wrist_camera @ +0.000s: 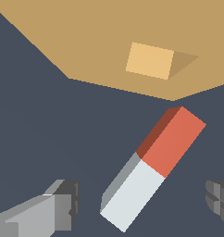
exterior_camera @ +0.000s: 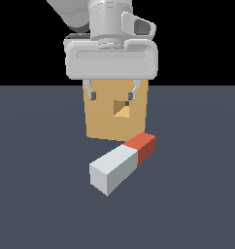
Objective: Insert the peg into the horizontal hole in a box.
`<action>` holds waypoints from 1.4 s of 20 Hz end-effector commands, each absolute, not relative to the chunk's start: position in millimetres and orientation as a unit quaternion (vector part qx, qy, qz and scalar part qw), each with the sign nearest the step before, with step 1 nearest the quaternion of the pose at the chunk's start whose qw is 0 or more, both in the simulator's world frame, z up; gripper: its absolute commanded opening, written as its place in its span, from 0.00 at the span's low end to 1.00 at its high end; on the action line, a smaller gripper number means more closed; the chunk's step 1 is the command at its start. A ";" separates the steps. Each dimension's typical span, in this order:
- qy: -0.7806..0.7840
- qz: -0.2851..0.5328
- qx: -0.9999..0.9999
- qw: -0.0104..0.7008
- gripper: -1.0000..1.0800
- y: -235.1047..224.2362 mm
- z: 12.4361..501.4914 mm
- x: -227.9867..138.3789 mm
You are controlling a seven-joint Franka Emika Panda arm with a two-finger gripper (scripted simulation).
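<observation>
The peg (exterior_camera: 120, 163) lies flat on the dark floor, its grey-white length toward the camera and its orange-red end (exterior_camera: 144, 145) toward the box. The tan box (exterior_camera: 117, 113) stands behind it, with its small square hole (exterior_camera: 121, 109) in the face. My gripper (exterior_camera: 113, 95) hangs open and empty above the floor, in front of the box's upper part and well above the peg. In the wrist view the peg (wrist_camera: 151, 166) lies between the two fingertips (wrist_camera: 65, 203), with the box (wrist_camera: 86, 41) and the hole (wrist_camera: 153, 60) beyond it.
The dark grey floor (exterior_camera: 41, 204) stretches around the peg and box. Nothing else stands on it.
</observation>
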State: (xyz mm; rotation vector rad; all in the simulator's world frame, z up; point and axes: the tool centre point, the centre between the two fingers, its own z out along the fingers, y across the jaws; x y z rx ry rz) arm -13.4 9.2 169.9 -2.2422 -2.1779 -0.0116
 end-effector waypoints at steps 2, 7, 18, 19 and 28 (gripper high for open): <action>-0.696 -0.004 -0.718 0.008 0.96 9.2 169.8 -13.4; -0.686 -0.004 -0.728 0.007 0.96 6.2 165.3 -11.8; -0.600 -0.002 -0.800 0.004 0.96 -17.3 132.4 -2.6; -0.587 -0.002 -0.809 0.004 0.96 -20.8 127.7 -1.7; -0.479 0.000 -0.878 0.000 0.96 -49.9 90.6 0.7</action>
